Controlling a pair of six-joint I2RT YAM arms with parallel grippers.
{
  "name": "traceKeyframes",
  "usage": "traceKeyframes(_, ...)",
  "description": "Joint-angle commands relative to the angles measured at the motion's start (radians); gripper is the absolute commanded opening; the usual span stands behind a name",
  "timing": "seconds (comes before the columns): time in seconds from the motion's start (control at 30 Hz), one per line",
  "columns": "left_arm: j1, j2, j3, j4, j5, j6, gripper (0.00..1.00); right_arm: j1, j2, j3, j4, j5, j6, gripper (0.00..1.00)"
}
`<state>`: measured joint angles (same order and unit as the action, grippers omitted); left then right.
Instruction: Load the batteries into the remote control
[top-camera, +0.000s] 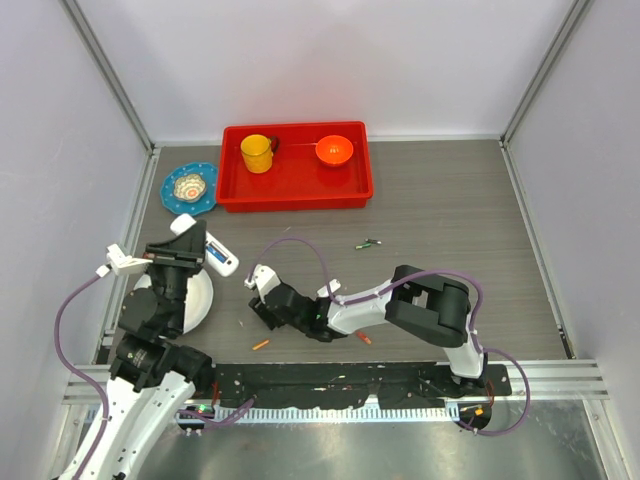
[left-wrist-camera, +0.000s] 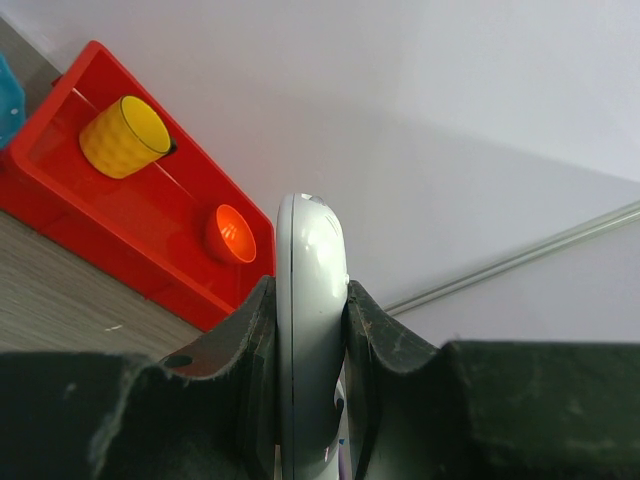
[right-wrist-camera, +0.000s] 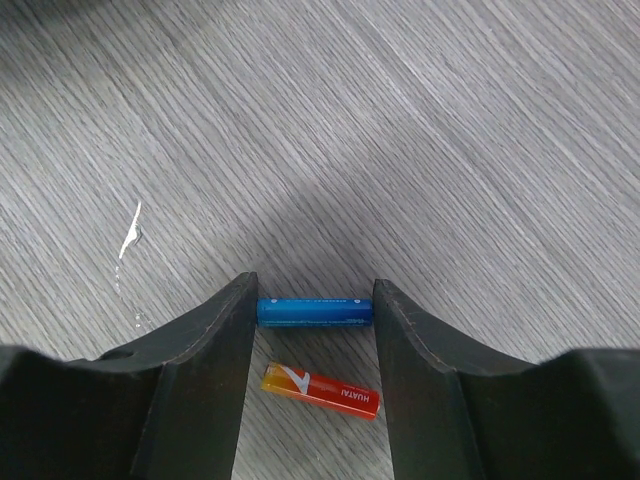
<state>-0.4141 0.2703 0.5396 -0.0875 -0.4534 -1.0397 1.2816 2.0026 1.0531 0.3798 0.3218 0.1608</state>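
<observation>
- Left gripper: closed on the remote. The wrist view shows it edge-on, a jaw tight on either side, its rounded end sticking out past the tips.
- Remote location: held up at the left side of the table, just above the white plate.
- Right gripper: down at the near-centre of the table, jaws about half open. The blue battery sits lengthwise between them, and each jaw looks to touch one end. The battery lies on the table, not lifted.
- Orange battery: just beside the blue one on the near side, inside the jaw gap but not touched.
- More loose cells: an orange pair near the bases and a green one further out.
- Handling, batteries: light, rigid, smooth and round, so they roll. My read is that an end-to-end pinch gives little contact and the cell may pop out. Gripping across the barrel at mid-length would be safer.
- Handling, remote: light, stiff, slick plastic. A firm clamp is needed so it doesn't twist when a cell is pushed in.
</observation>
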Motion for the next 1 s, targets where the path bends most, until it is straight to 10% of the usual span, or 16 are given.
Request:
traceKeyframes(0.0,0.000,0.004,0.000,0.040,-0.018,-0.002,0.00,0.002,-0.030,-0.039,-0.038,0.017,0.014,0.47)
traceKeyframes(0.6,0.000,0.078,-0.053,0.140,0.007,-0.023,0.00,-0.146,-0.412,-0.240,-0.044,0.195,0.112,0.41)
traceKeyframes(0.97,0.000,0.173,-0.185,0.356,0.212,-0.106,0.00,-0.410,-0.462,-0.304,-0.229,0.272,0.460,0.37)
